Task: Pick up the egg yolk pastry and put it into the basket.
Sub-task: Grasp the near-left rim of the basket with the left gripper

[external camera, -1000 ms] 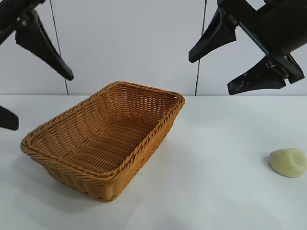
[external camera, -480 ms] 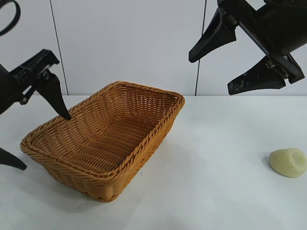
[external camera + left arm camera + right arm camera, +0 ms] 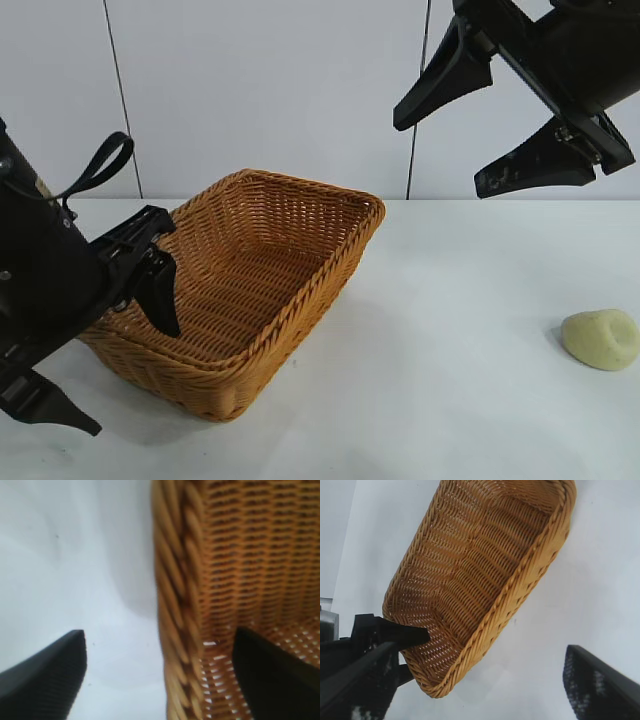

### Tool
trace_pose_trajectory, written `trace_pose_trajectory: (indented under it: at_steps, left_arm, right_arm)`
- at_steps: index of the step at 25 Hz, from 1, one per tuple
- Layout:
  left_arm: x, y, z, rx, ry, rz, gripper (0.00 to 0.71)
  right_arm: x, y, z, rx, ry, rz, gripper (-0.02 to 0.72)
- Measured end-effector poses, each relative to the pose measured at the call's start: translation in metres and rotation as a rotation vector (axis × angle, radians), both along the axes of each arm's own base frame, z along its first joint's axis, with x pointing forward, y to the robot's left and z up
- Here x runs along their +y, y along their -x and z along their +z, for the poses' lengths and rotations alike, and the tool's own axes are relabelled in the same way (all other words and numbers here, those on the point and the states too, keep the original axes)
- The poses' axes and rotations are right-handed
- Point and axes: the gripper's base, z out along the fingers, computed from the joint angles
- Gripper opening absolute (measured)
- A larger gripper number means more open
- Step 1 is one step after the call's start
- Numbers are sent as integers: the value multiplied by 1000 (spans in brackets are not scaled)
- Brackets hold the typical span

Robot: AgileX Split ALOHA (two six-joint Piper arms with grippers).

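Note:
The pale yellow egg yolk pastry (image 3: 601, 339) lies on the white table at the far right, apart from both grippers. The golden-brown wicker basket (image 3: 370, 207) stands left of centre, with nothing in it. My left gripper (image 3: 130, 378) is low at the basket's left end and open. It straddles the braided rim (image 3: 175, 580), one finger inside the basket and one outside over the table, as the left wrist view shows for the gripper (image 3: 160, 635). My right gripper (image 3: 441, 155) hangs open high at the upper right, above the table between basket and pastry. The pastry does not show in either wrist view.
The white tabletop (image 3: 450, 330) stretches between the basket and the pastry. A pale panelled wall (image 3: 280, 90) stands behind. In the right wrist view the basket (image 3: 520, 590) lies below the right gripper (image 3: 480, 650), with the left arm's finger (image 3: 412, 635) inside its far end.
The left arm has come down from the upper left to the basket's left end, and its jaws now straddle the rim. The right arm, basket and pastry have not moved.

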Motion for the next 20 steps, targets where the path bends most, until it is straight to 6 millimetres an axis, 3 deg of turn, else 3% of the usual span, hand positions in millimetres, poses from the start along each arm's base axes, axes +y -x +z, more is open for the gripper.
trace_pose_trajectory:
  at_steps: [7,13,20]
  left_arm:
    - [0,-10,1,-113,-6,7,577]
    - [3,-14,-11,-97,-26,10,577]
    - [3,-17,-10,-128,-16,3,577]
  right_arm:
    - [0,0,0,0,0,0,637]
    - [0,0,0,0,0,0,637]
    - [0,0,0,0,0,0,637]
